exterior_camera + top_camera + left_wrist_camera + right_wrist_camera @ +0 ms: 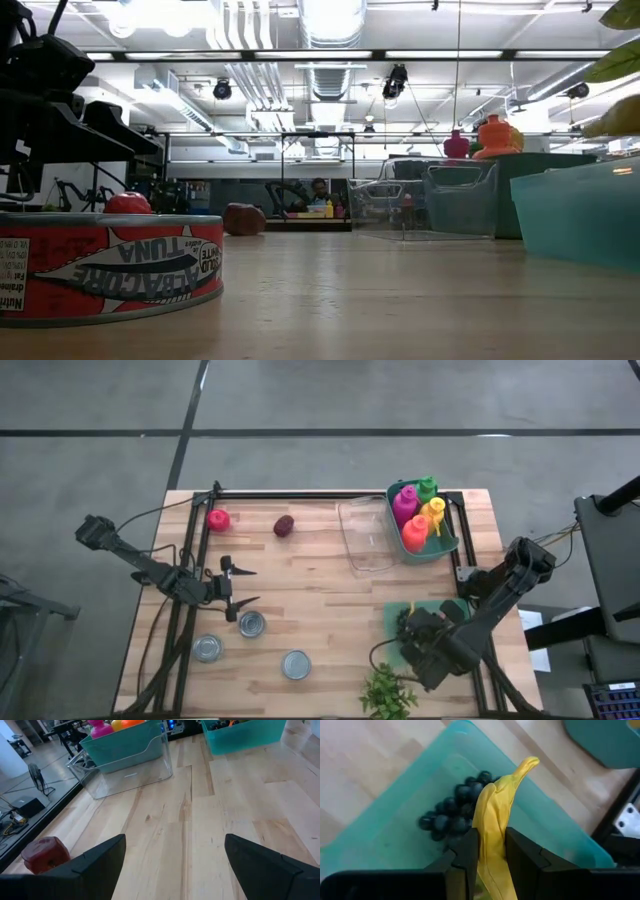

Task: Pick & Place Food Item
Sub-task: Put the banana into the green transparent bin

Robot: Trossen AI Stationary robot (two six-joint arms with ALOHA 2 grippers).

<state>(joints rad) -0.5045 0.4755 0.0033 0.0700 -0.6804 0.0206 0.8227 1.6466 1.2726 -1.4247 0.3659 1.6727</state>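
Over the teal bin [395,820], the right tool [492,852] pinches a banana [495,820]; the left tool [172,857] gapes wide.

Non-task clutter on the wooden table [330,620]: three tins near the left-front area, one [252,624] mid-left, one [207,648] further left, one [296,664] closer to the front edge. Low view reads one as a tuna can [105,265]. Red fruit-like item [218,519] and dark maroon item [284,525] sit apart near the back edge. Clear plastic container [368,536] is empty, touching or just beside the teal bin [447,545] holding pink, orange, yellow and green bottles [418,512]. Green leafy sprig [388,693] at the front edge. Room behind: ceiling ducts, strip lights, a person far off.
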